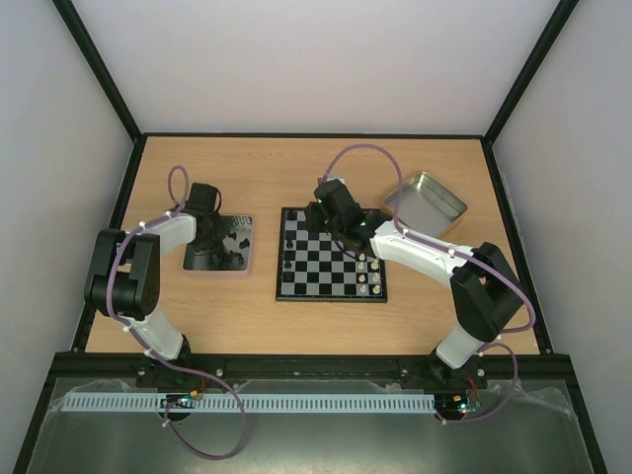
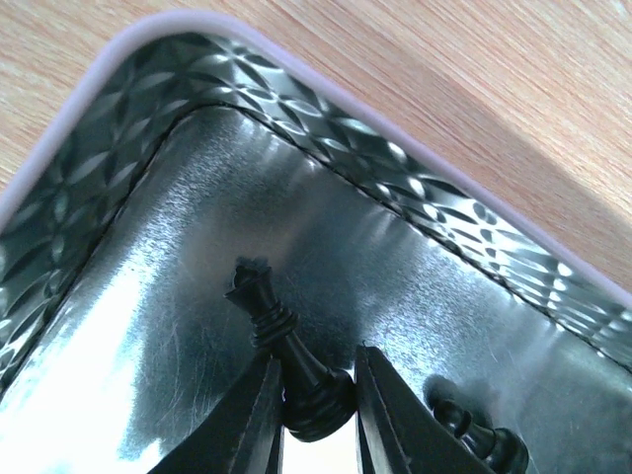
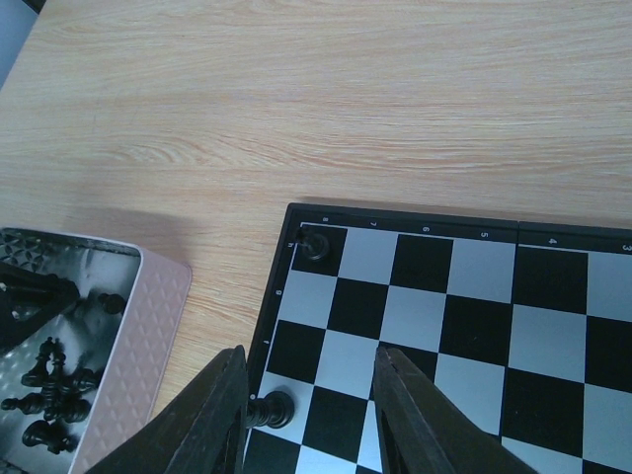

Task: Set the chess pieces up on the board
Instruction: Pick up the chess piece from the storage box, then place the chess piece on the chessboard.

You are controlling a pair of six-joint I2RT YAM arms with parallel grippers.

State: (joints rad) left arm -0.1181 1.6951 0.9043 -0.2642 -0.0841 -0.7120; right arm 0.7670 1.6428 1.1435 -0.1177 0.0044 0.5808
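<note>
The board (image 1: 326,295) lies mid-table, with black chess pieces (image 1: 288,242) along its left edge and pale pieces (image 1: 368,276) near its right edge. My left gripper (image 2: 316,370) reaches down into the left metal tray (image 2: 375,148), shut on the base of a tilted black chess piece (image 2: 265,306). Another black piece (image 2: 474,425) lies beside it. My right gripper (image 3: 308,355) hovers open over the board's far-left part (image 3: 425,306), nothing between its fingers. One black piece (image 3: 314,243) stands in the corner square. Another piece (image 3: 269,409) sits by the left finger.
The left tray (image 1: 219,244) holds several loose black pieces (image 3: 49,385). A second metal tray (image 1: 427,200) leans at the back right, just behind my right arm. Black frame rails (image 1: 316,135) border the wooden table.
</note>
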